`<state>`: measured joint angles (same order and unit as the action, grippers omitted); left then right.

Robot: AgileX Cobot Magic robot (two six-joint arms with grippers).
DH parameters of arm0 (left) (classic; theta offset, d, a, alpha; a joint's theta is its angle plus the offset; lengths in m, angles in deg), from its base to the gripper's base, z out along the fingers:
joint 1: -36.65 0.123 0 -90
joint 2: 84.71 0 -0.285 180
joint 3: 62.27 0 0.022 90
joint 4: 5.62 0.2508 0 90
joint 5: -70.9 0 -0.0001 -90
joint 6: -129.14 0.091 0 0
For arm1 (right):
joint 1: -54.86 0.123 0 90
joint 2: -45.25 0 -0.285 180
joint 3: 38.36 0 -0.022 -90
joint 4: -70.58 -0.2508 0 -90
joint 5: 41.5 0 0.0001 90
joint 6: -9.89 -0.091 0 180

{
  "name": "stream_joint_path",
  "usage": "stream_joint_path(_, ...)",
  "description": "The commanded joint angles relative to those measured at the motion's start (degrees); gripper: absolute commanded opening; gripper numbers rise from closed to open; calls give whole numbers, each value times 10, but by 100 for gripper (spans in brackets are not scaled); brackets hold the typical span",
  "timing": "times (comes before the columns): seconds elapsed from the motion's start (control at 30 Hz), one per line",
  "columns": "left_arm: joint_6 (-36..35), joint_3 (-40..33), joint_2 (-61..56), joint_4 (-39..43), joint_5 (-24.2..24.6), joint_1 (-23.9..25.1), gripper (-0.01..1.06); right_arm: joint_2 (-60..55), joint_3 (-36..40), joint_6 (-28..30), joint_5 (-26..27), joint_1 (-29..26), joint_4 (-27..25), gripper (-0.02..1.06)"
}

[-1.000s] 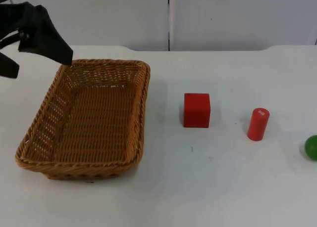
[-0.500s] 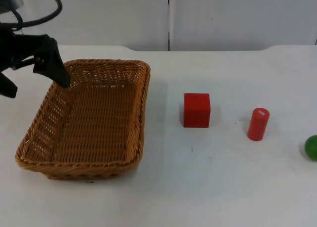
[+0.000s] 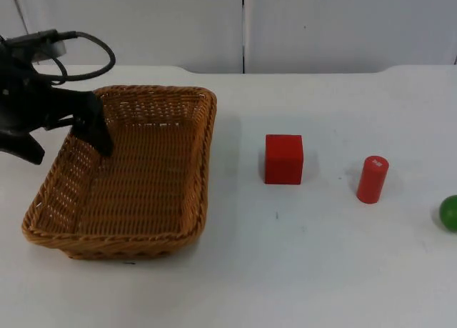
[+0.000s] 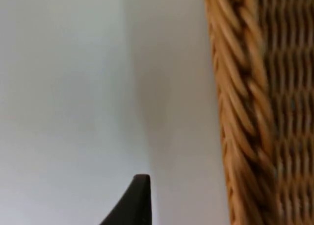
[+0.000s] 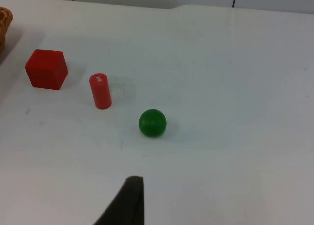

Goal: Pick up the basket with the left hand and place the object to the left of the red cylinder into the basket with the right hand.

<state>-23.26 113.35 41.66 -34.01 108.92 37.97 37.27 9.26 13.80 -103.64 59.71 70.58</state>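
- Left gripper (image 3: 68, 138): black, two-fingered, at the basket's far-left corner. Fingers spread wide and straddling the left wall, one finger (image 3: 96, 128) inside the basket, the other outside over the table; nothing is clamped. In the left wrist view one fingertip (image 4: 135, 200) stands over bare table just beside the woven rim.
- Right gripper: its black fingertip (image 5: 127, 200) hangs above bare table, near the ball. Whether the fingers are apart or together cannot be told; the arm waits.
- Table (image 3: 300, 271): white top, ending at a grey wall at 12 o'clock.
- Basket (image 3: 143, 235): brown wicker, rectangular, shallow, resting flat on the table at the 9 o'clock side of the top view. Nothing lies in it. Its rim (image 4: 240, 112) shows close up in the left wrist view.
- Cube (image 3: 283, 158): red, standing on the table near centre, at 3 o'clock from the basket and well apart from it. It is the object at 9 o'clock of the cylinder. Also seen in the right wrist view (image 5: 46, 69).
- Cylinder (image 3: 372, 179): red, upright, with a small white mark on its top face; at 3 o'clock from the cube, apart from it, between cube and ball. Right wrist view (image 5: 100, 91).
- Ball (image 3: 449, 213): green, on the table at 4 o'clock from the cylinder, cut off by the picture's edge in the top view. Whole in the right wrist view (image 5: 152, 122).
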Motion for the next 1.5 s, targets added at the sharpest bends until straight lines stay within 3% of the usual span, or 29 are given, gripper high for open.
stream_joint_path(0.0, 4, 11, 11, 11, 6, -4, 105, 2, 1, 3, 3, -2, 0, 105)
stream_joint_path(0.6, 4, 30, 53, 23, -17, -4, 102, 2, 1, 3, 3, -2, 0, 105)
stream_joint_path(0.73, 4, 30, 53, 23, -16, -4, 84, 2, 1, 3, 3, -2, 0, 105)
stream_joint_path(0.77, 4, 30, 53, 23, -16, -4, 84, 2, 1, 3, 3, -2, 0, 105)
stream_joint_path(0.93, 5, 30, 53, 23, -13, -4, 47, 2, 1, 3, 3, -2, 0, 105)
stream_joint_path(0.97, 5, 30, 53, 23, -13, -4, 47, 2, 1, 3, 3, -2, 0, 105)
stream_joint_path(1.0, 5, 30, 53, 23, -13, -4, 37, 2, 1, 3, 3, -2, 0, 105)
stream_joint_path(1.07, 5, 30, 53, 23, -13, -4, 29, 2, 1, 3, 3, -2, 0, 105)
stream_joint_path(1.37, 5, 30, 53, 12, -10, -4, 2, 2, 1, 3, 3, -2, 0, 105)
stream_joint_path(1.47, 4, 30, 53, 0, -6, -4, 0, 2, 1, 3, 3, -2, 0, 105)
